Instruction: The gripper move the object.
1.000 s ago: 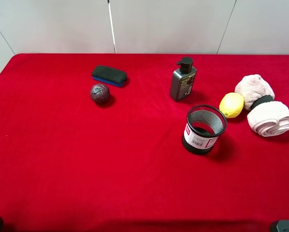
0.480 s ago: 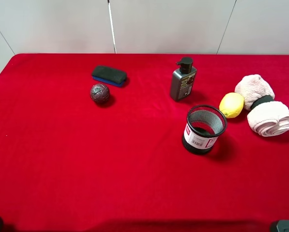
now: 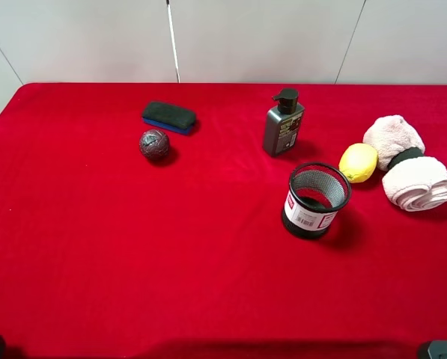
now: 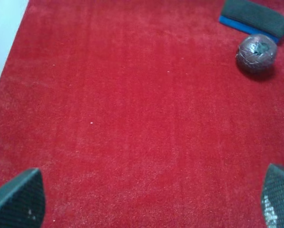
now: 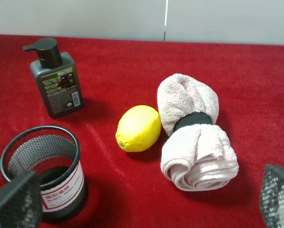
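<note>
The dark crackled ball (image 3: 154,144) sits on the red table at the back left, just in front of the flat dark eraser with a blue base (image 3: 168,117). In the left wrist view the ball (image 4: 256,53) lies well ahead of my left gripper (image 4: 147,204), whose fingers (image 4: 15,199) stand wide apart and empty. My right gripper (image 5: 145,202) is also open and empty, well above the table in front of the lemon (image 5: 138,128). In the high view only dark bits of the arms show at the bottom corners.
A black pump bottle (image 3: 283,123), a black mesh cup (image 3: 316,200), a yellow lemon (image 3: 358,162) and rolled pink towels (image 3: 406,164) stand at the right. The red table (image 3: 133,262) ends at a white wall behind.
</note>
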